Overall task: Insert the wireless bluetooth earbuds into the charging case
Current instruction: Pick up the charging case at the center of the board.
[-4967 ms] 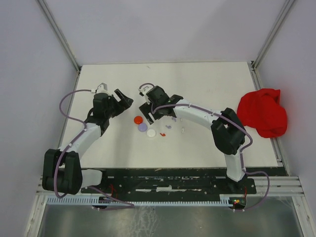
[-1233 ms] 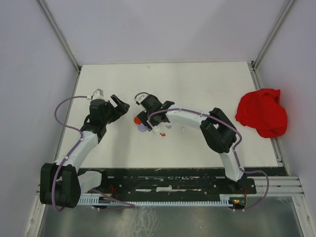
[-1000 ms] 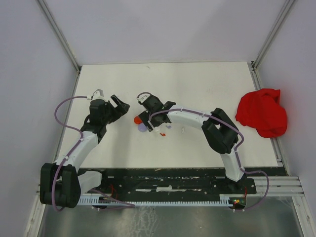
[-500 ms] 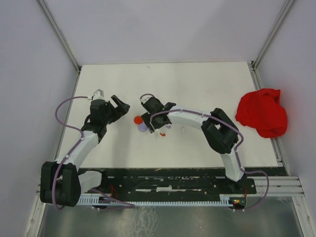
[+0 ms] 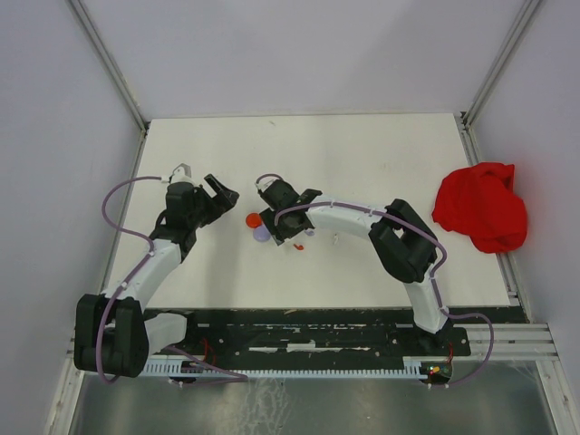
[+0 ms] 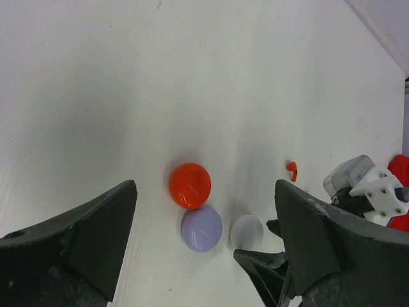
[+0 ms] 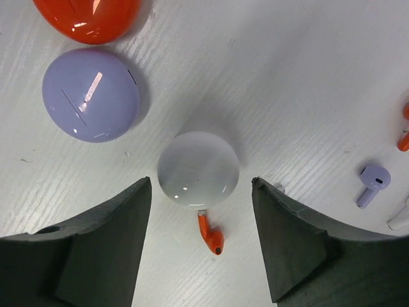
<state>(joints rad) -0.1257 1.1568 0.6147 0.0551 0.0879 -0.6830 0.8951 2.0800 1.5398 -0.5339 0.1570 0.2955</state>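
Note:
Three round cases lie together: red (image 7: 86,16), purple (image 7: 91,94) and white (image 7: 198,169). A red earbud (image 7: 211,235) lies on the table touching the white case's near edge. My right gripper (image 7: 200,185) is open and empty, its jaws on either side of the white case and the red earbud. A purple earbud (image 7: 370,182) and a white one (image 7: 399,217) lie to the right. My left gripper (image 6: 204,185) is open and empty, hovering back from the red case (image 6: 190,185). In the top view the right gripper (image 5: 281,231) hides the white case.
A crumpled red cloth (image 5: 480,207) lies at the table's right edge. Another red earbud (image 6: 292,170) lies beyond the cases in the left wrist view. Grey walls close the table (image 5: 362,154) on the left, the back and the right.
My right gripper has come down over the white case, which it now hides from above. The left arm has drawn back a little.

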